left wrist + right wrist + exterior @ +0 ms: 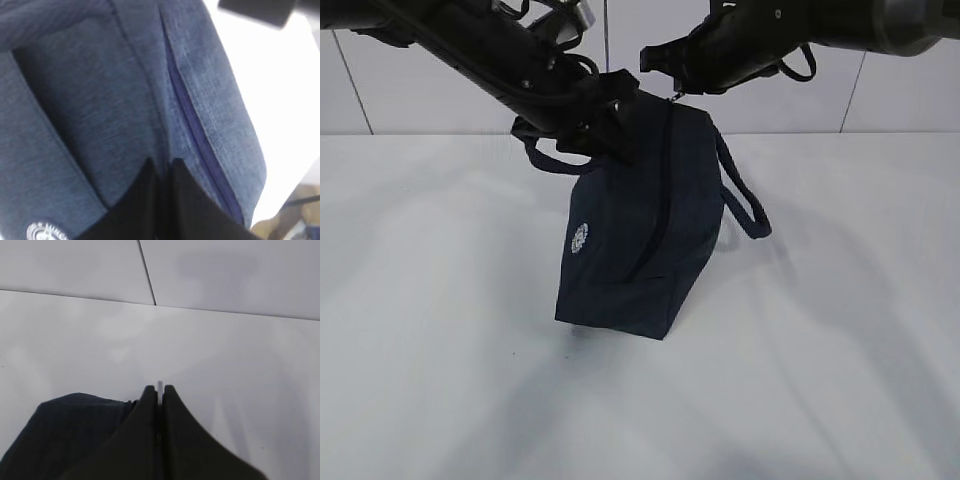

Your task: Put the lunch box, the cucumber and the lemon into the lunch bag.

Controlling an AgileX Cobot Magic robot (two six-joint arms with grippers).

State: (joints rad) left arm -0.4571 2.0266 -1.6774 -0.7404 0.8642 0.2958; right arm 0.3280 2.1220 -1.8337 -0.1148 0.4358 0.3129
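Left wrist view: the left gripper (162, 167) is seen clenched on bag (640, 230) fabric, its fingertips pinched beside the zipper (192, 130), which is closed. The right gripper (159, 390) is pinched on a thin silvery piece, probably the zipper pull, at the bag's 1 o'clock corner. The bag is held tilted, its low end off the table (440, 350). It is judged soft and light; the pull and seam fabric are the best holds.
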